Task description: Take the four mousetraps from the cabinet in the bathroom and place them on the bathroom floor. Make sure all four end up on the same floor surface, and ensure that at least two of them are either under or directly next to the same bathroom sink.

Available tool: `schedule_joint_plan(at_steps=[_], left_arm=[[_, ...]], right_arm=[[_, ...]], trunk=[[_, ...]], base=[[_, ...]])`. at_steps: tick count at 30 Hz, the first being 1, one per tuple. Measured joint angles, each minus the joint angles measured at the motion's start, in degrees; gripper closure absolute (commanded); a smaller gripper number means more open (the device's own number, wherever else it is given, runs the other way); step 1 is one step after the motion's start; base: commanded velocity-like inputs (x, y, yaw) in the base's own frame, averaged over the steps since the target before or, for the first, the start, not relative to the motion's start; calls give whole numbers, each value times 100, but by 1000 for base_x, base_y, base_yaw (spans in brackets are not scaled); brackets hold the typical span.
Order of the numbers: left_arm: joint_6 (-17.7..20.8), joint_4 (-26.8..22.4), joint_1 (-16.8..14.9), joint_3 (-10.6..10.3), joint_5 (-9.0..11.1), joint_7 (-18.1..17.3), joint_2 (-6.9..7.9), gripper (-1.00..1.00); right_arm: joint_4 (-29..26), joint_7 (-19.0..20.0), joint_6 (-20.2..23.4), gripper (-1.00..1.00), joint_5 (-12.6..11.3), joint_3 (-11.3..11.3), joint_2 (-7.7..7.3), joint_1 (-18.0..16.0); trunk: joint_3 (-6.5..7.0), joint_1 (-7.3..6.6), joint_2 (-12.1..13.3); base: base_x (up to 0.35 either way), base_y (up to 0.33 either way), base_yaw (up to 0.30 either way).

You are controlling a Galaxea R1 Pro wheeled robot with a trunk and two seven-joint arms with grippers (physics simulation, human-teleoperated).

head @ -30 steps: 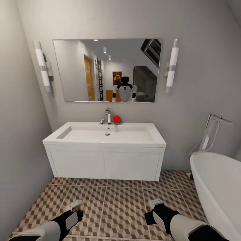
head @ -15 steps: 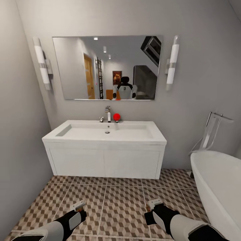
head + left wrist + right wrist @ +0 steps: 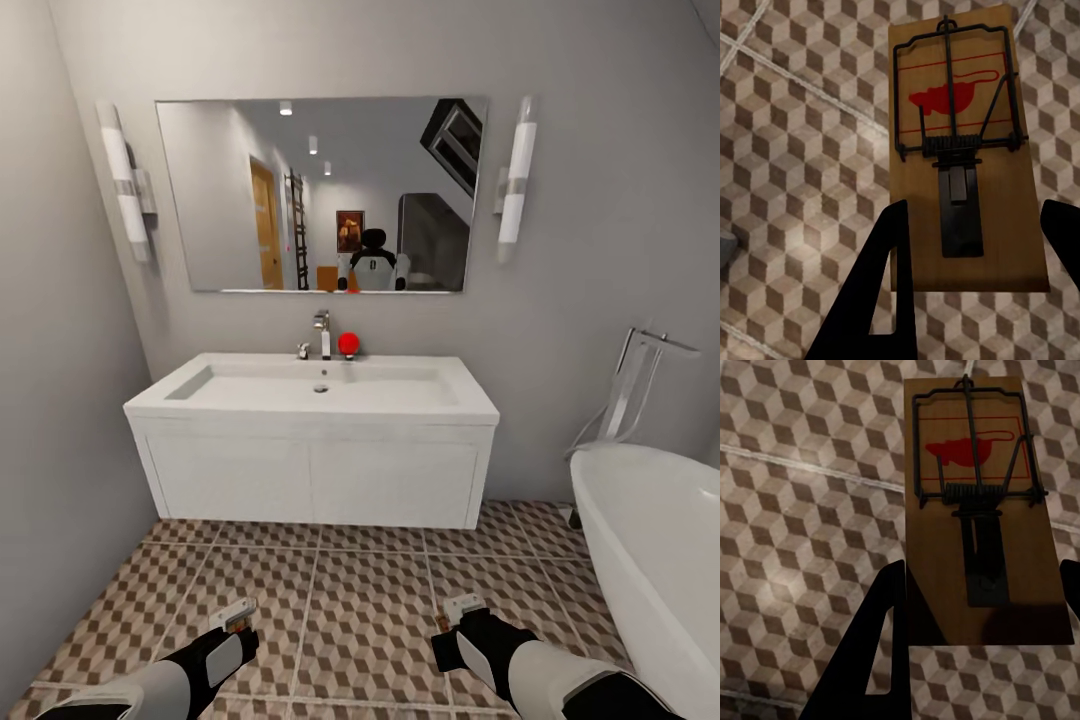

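— What have your pincers got?

— My left gripper (image 3: pixel 971 281) is clamped on a mousetrap (image 3: pixel 964 150): a flat wooden board, rectangular, with thin black wire bent over a red mouse print and a dark metal tongue down the middle. The black fingers (image 3: pixel 881 292) press its two long edges. My right gripper (image 3: pixel 979 641) holds a second mousetrap (image 3: pixel 982 510) the same way, same wood, same wire frame.

— And around them?

— Both traps hang above the bathroom floor (image 3: pixel 370 600), square tiles printed with brown, beige and white cubes, pale grout between. From the head camera I see my left gripper (image 3: pixel 232 617) and right gripper (image 3: pixel 462 612) low over those tiles, well apart from each other.

— The sink?

— Straight ahead: a wide white rectangular sink (image 3: pixel 320 385) with a chrome tap (image 3: pixel 322 333) and a small red ball (image 3: pixel 348 343) beside it, on a smooth white vanity (image 3: pixel 315 470) hung clear of the floor. A mirror (image 3: pixel 320 195) above, a glossy white bathtub (image 3: pixel 650 550) to my right.
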Motion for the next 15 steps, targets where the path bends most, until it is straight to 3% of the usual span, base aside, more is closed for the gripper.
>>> schedule_joint_plan(at_steps=[15], left_arm=[[-10,-4,0,0,-9,4,7,100]], right_arm=[[0,-7,-8,100,0,6,6,0]], trunk=[[-269,330,-602]], base=[[0,0,0]])
